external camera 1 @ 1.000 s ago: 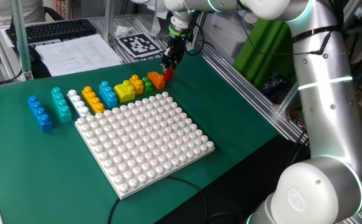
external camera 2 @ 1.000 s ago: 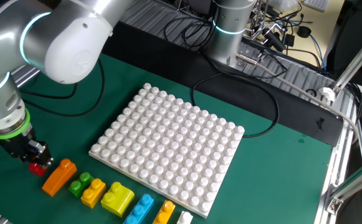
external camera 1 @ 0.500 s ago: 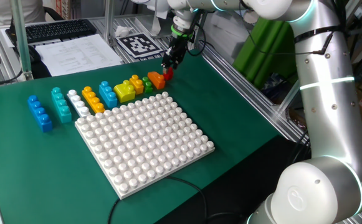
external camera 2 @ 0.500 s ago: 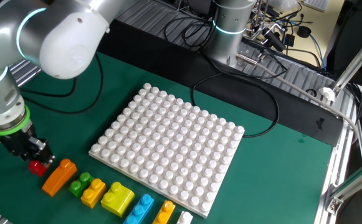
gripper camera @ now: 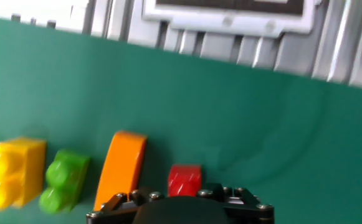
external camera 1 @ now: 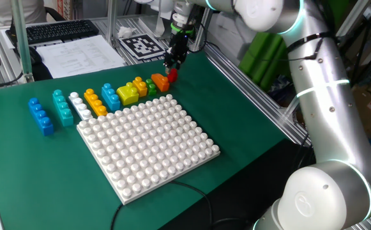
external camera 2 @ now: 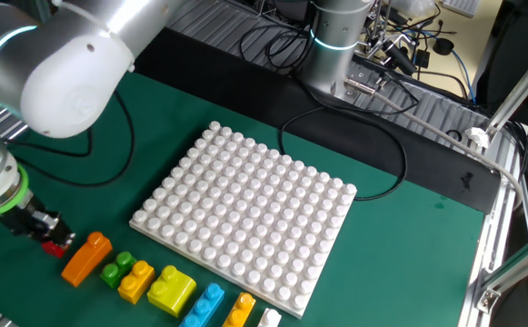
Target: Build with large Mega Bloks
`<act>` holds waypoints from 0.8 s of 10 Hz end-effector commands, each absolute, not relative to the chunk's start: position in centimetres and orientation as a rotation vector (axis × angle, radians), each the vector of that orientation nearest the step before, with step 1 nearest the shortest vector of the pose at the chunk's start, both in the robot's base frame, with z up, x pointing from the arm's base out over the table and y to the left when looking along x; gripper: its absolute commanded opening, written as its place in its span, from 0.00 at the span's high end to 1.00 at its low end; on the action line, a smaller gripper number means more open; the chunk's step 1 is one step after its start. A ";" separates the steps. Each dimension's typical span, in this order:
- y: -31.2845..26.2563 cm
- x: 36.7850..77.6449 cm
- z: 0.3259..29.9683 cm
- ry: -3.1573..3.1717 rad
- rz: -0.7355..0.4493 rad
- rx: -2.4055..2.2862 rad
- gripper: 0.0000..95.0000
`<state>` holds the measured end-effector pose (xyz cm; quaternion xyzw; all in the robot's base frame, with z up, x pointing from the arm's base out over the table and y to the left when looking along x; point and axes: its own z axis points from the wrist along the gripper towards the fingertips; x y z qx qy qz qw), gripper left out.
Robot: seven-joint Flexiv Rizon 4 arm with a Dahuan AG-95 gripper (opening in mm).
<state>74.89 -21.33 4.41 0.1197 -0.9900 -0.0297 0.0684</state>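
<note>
The gripper [external camera 1: 173, 61] hangs over the red brick [external camera 1: 172, 76] at the end of the brick row, and honestly I can't tell if the fingers are spread or pressed together, since they're tiny in one fixed view, half hidden by the wrist in the other [external camera 2: 44, 226], and the hand view only shows the black base of the hand at the bottom edge. The red brick [gripper camera: 184, 180] sits on the green mat [external camera 1: 19, 166], just beside the orange brick [gripper camera: 121, 168] with a thin gap between them. Taking the white baseplate [external camera 1: 148, 144] as the landmark: the bricks line up along one of its edges, running from red past orange [external camera 1: 160, 82], a small green one [external camera 1: 151, 85], a small yellow-orange one [external camera 1: 139, 86], a chunky yellow one [external camera 1: 127, 94], a blue one [external camera 1: 110, 97], an orange-yellow one [external camera 1: 96, 102], a white one [external camera 1: 80, 105], teal [external camera 1: 62, 107], and a long blue one [external camera 1: 41, 115] farthest out. In the other fixed view a black cable [external camera 2: 373, 195] curls along the mat near the baseplate's far corner. Behind the row, off the mat, there's a printed marker tag [external camera 1: 143, 45], some papers [external camera 1: 80, 54] and a keyboard [external camera 1: 60, 30]. The big silver arm [external camera 1: 329, 108] blocks a good chunk of the right side.
</note>
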 end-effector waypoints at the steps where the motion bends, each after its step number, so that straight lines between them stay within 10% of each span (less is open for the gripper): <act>1: -21.9 76.0 4.2 -3.073 -0.022 0.375 0.40; 8: -21.8 76.0 3.7 -3.091 -0.005 0.377 0.40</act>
